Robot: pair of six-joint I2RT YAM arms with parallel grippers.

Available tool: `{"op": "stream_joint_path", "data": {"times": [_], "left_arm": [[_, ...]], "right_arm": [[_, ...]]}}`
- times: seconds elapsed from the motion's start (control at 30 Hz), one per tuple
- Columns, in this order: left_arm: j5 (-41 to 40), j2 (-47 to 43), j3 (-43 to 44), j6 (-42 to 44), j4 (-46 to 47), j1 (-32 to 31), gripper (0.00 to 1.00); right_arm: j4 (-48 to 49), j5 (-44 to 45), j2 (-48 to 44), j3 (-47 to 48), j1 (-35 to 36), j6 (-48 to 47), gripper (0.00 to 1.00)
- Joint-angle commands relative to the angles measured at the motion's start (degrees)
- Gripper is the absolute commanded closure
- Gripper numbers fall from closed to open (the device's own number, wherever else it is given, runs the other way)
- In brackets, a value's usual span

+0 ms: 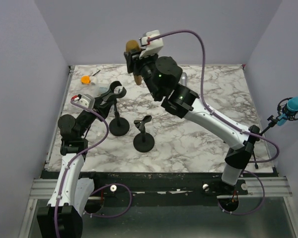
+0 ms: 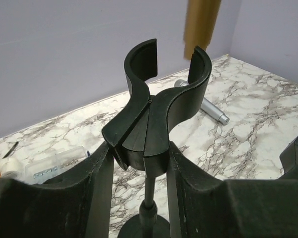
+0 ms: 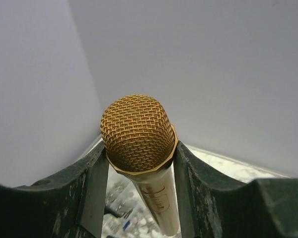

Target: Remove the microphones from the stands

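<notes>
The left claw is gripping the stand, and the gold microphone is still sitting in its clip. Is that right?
Not quite. The left claw does grip the stand, but its clip is empty. The gold microphone is out of it, held up in the air by the right claw. The left wrist view shows the empty clip.

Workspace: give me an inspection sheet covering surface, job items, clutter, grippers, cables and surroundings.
Surface: marble table, no damage seen.
Job's things: microphone out of the stand, raised; clip empty.
Clutter: second stand mid-table; orange item, clear packet, silver cylinder at the back.
Grippers: left gripper clamps the stand under its clip; right gripper holds the microphone.
Cables: purple cable looped along each arm.
Surroundings: lilac walls; blue mic beyond the right edge.
</notes>
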Motion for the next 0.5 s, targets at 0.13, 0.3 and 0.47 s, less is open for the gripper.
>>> {"op": "stream_joint_path", "data": {"times": [0.13, 0.3, 0.47], "left_arm": [[-1.48, -0.60, 2.54, 2.16, -9.31, -0.54, 0.94], [-4.87, -2.83, 1.93, 1.51, -10.18, -0.84, 0.85], [-5.94, -4.11, 2.21, 0.37, -10.80, -1.20, 0.76]], "right_arm": [[12.45, 15.07, -12.15, -12.81, -2.24, -4.97, 0.78], [11.86, 15.18, -19.43, -27.09, -6.76, -2.07, 0.78], [-0.75, 4.76, -18.31, -30.58, -18.18, 9.64, 0.78]]}}
